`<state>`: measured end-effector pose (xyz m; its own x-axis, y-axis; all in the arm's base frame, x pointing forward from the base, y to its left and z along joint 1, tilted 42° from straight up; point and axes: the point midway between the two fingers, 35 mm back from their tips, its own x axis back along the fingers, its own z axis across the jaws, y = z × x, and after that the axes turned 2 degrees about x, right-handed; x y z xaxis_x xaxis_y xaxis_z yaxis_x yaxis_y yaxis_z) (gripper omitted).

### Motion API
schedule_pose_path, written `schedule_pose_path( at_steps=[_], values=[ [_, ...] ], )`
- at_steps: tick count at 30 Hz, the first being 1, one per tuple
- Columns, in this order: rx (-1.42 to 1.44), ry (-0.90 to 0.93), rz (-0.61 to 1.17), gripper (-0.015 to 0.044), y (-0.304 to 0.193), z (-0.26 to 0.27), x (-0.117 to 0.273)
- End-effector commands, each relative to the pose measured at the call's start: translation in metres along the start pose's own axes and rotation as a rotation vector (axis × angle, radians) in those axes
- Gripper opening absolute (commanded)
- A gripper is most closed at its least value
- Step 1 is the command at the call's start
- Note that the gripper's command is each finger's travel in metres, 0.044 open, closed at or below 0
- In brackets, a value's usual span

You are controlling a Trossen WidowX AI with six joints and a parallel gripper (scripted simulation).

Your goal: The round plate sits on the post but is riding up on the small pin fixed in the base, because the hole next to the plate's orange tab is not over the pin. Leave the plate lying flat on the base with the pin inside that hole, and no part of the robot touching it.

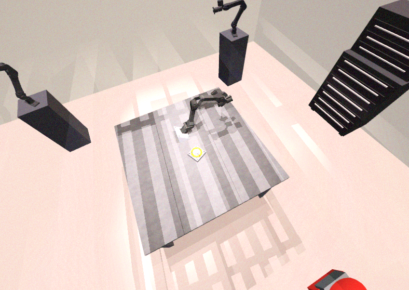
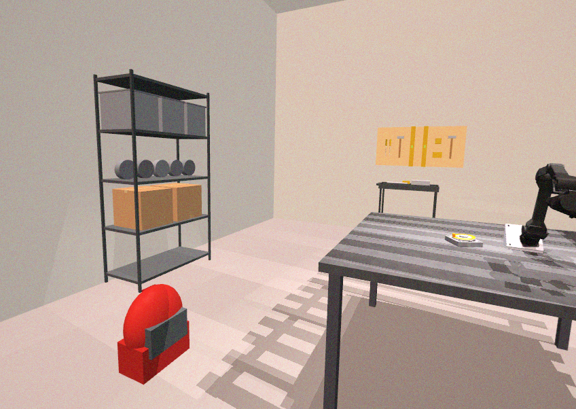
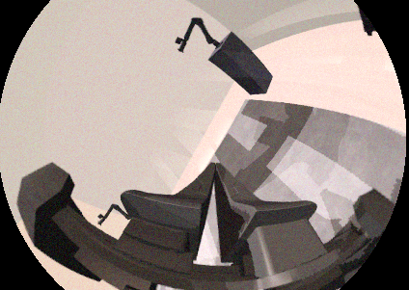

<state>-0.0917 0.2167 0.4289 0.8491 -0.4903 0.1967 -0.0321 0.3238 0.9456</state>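
Note:
The round plate, with a yellow ring (image 1: 192, 152) (image 2: 471, 238), sits on the square grey-white base (image 1: 197, 159) (image 2: 469, 244). Its small orange tab (image 2: 454, 234) is on the left side in the exterior view. The pin, the hole and any small tilt of the plate are too small to make out. My gripper (image 3: 214, 167) is shut and empty, with its fingertips together. It is raised on the folded arm, well away from the plate and not touching it. The plate is out of sight in the wrist view.
The arm's foot stands on a white mounting plate (image 1: 181, 135) (image 2: 513, 237), close to the base, on the striped grey table (image 1: 211, 181) (image 2: 400, 255). Dark pedestals (image 1: 232, 59) (image 1: 52, 122) with other arms stand beyond the table. A shelf (image 2: 157, 263) and a red object (image 2: 151, 316) stand on the floor.

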Motion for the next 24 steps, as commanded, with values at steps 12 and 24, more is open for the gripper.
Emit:
schedule_pose_path(
  at_steps=[12, 24],
  values=[
    [-0.401, -0.6, -0.014, 0.0, -0.052, -0.161, 0.096],
    [-0.741, -1.04, -0.111, 0.0, -0.137, -0.209, 0.258]
  ],
)
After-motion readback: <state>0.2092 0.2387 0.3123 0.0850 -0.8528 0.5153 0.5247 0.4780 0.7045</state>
